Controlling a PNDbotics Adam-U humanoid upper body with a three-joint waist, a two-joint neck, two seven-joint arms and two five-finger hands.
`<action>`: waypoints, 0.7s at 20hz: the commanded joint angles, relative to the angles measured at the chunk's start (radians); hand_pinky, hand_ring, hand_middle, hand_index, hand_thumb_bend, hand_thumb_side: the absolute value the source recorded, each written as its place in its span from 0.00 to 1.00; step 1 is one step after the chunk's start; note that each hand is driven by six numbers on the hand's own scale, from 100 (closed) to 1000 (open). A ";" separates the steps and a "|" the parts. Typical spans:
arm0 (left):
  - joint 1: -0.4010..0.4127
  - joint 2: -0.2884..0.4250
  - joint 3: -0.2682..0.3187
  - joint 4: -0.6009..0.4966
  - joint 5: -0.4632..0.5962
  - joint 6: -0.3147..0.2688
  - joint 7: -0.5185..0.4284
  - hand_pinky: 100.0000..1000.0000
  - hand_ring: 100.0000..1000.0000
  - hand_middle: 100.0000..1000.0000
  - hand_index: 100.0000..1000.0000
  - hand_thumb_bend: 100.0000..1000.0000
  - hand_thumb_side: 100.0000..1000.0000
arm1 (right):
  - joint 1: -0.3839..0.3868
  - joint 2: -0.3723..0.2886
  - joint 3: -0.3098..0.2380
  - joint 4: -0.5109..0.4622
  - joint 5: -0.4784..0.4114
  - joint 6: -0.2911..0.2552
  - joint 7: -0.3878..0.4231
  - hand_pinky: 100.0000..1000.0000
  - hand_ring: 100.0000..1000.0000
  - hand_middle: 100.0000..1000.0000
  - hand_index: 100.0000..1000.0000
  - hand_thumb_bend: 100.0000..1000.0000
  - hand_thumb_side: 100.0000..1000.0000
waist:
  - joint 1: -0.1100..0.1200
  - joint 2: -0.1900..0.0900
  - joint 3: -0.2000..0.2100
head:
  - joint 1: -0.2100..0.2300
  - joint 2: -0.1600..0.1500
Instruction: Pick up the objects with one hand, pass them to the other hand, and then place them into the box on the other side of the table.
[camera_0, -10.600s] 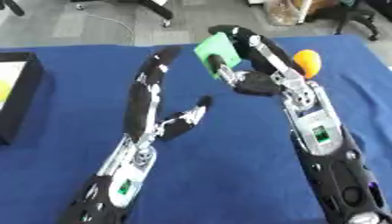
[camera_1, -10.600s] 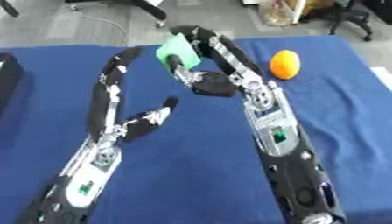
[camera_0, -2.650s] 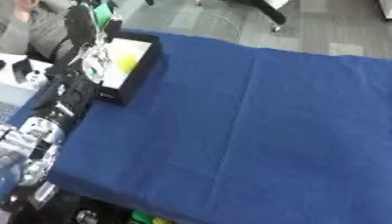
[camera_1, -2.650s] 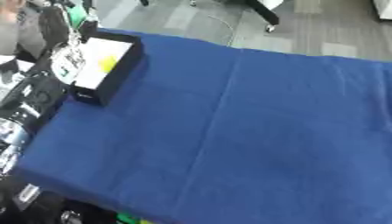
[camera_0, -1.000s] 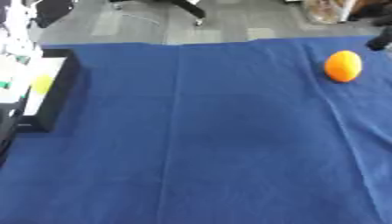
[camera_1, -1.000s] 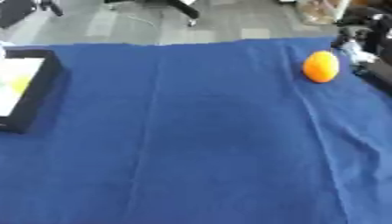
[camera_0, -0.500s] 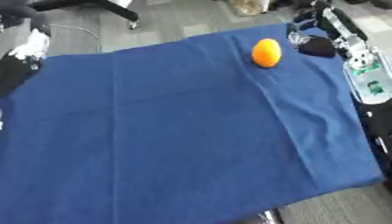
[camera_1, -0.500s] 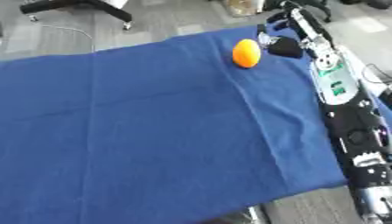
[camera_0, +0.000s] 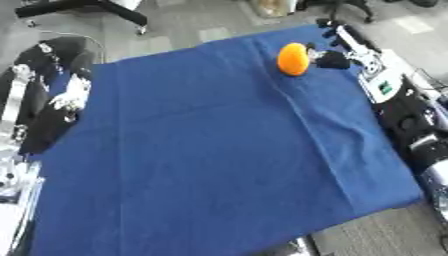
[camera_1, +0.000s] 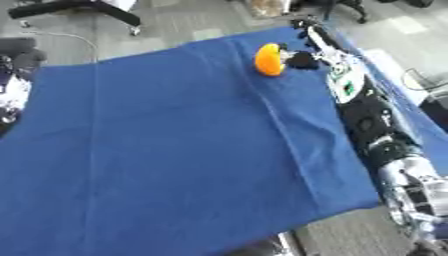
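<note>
Since half a second ago your right hand (camera_0: 332, 59) has closed in on the orange ball (camera_0: 293, 59).
Ball sits on the blue cloth (camera_0: 210, 150) at the far right corner, just beside that hand; finger state: cannot tell.

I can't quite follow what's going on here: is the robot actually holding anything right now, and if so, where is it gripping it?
Nothing is held. The right hand is right beside the orange ball, not around it.
</note>
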 joint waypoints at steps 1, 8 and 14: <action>-0.005 -0.018 -0.011 -0.010 0.005 -0.004 -0.014 0.80 0.70 0.56 0.73 0.05 0.59 | -0.047 0.011 -0.026 0.056 0.075 0.034 -0.039 0.76 0.86 0.89 0.95 0.00 0.39 | 0.011 -0.004 0.007 | -0.013 -0.003; 0.004 -0.039 -0.027 0.003 0.005 -0.007 -0.024 0.80 0.70 0.55 0.72 0.04 0.61 | -0.085 0.054 -0.056 0.146 0.091 0.101 -0.099 0.76 0.84 0.88 0.94 0.00 0.49 | 0.008 0.013 0.036 | -0.024 -0.003; 0.004 -0.043 -0.030 0.000 0.005 -0.011 -0.034 0.80 0.70 0.55 0.72 0.03 0.62 | -0.089 0.063 -0.050 0.198 0.099 0.143 -0.126 0.76 0.84 0.88 0.94 0.00 0.51 | 0.007 0.022 0.053 | -0.032 -0.003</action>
